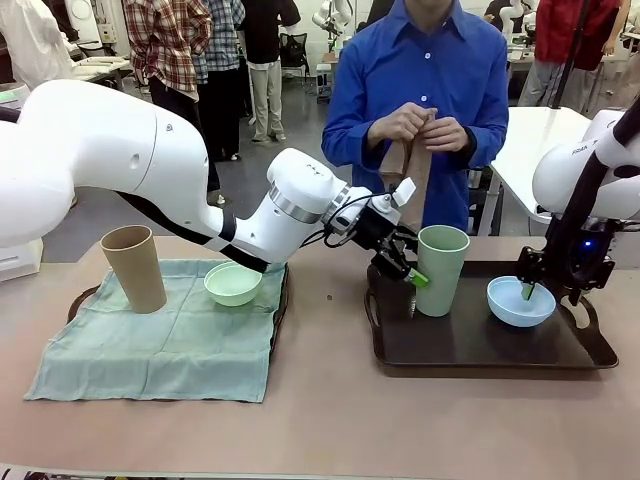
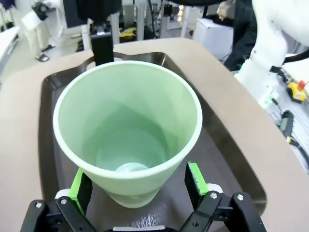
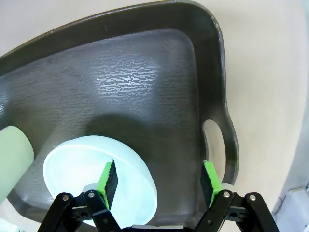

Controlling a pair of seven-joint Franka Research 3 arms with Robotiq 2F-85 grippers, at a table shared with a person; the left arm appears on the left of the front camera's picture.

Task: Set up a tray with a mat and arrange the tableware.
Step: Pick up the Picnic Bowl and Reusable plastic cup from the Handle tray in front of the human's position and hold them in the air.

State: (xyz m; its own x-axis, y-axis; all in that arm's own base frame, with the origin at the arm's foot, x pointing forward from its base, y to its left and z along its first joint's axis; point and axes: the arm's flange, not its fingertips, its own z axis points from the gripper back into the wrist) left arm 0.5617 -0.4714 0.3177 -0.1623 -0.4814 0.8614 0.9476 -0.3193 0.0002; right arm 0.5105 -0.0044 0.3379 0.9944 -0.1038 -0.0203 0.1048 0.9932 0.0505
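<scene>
A sage green cup [image 1: 442, 270] stands upright at the left end of a dark tray [image 1: 480, 345]. My left gripper [image 1: 405, 265] reaches across to it, open, with the cup between its green pads [image 2: 77, 186]. On the same tray sits a pale blue bowl [image 1: 520, 302]. My right gripper [image 1: 527, 290] hangs over it, open, one finger [image 3: 108, 178] inside the bowl [image 3: 77, 169] and the other outside its rim. A tan cup [image 1: 135, 268] and a mint green bowl [image 1: 232, 283] rest on a green mat [image 1: 150, 350] laid over a second tray [image 1: 281, 290] at the left.
Across the table stands a person in a blue shirt, holding a folded brown cloth [image 1: 415, 150] in both hands. The dark tray [image 3: 145, 77] has a handle hole [image 3: 212, 140] beside my right gripper. Bare tabletop [image 1: 320, 420] lies in front of both trays.
</scene>
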